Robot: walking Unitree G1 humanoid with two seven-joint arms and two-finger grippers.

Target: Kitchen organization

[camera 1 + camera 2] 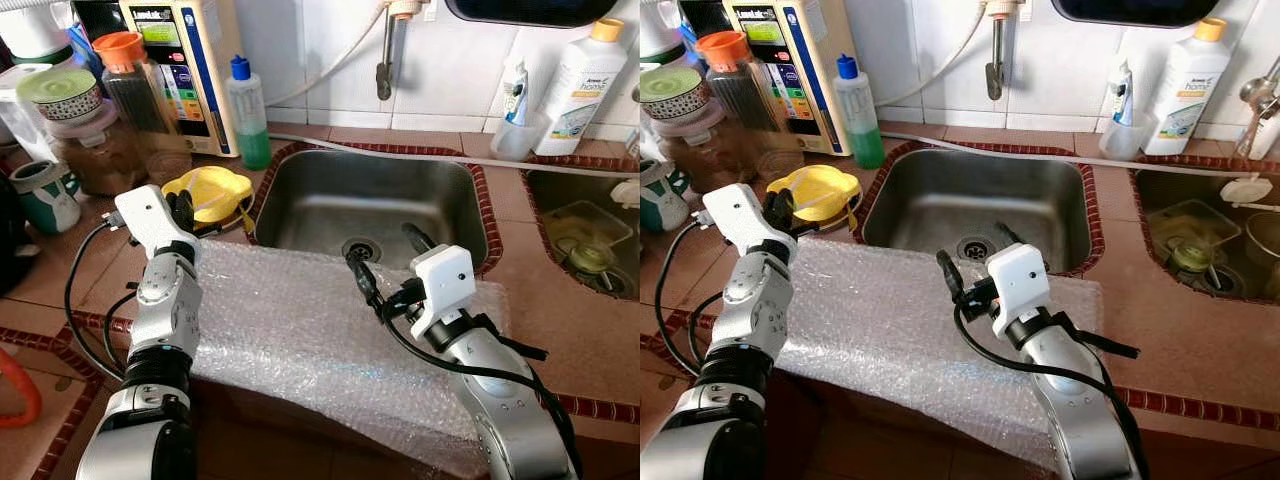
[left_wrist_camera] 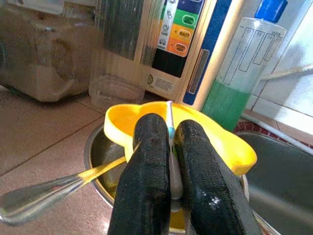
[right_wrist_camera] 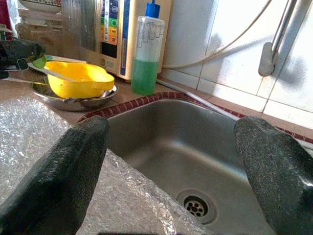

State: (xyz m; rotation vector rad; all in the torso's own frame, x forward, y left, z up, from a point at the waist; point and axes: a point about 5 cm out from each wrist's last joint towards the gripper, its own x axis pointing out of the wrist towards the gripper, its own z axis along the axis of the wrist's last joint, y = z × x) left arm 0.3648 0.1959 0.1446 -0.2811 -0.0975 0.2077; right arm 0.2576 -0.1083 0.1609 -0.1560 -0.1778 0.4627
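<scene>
At left of frame, the left end effector [image 2: 171, 161] pinches a thin, stiff, slippery plastic utensil [image 2: 170, 142] over the yellow plastic bowl [image 2: 205, 132]; the right end effector [image 3: 166, 166] gapes.

Two silver arms are showing jointed metal segments, black cables looping beside each. The left gripper [image 1: 182, 212] and right gripper [image 1: 385, 262] are wearing white boxy wrist housings, with long, matte, rough-textured black fingers [image 3: 58, 181] reaching toward twelve o'clock.

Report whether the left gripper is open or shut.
Shut. The left gripper has its fingers pressed together on a thin utensil handle over the yellow bowl.
</scene>
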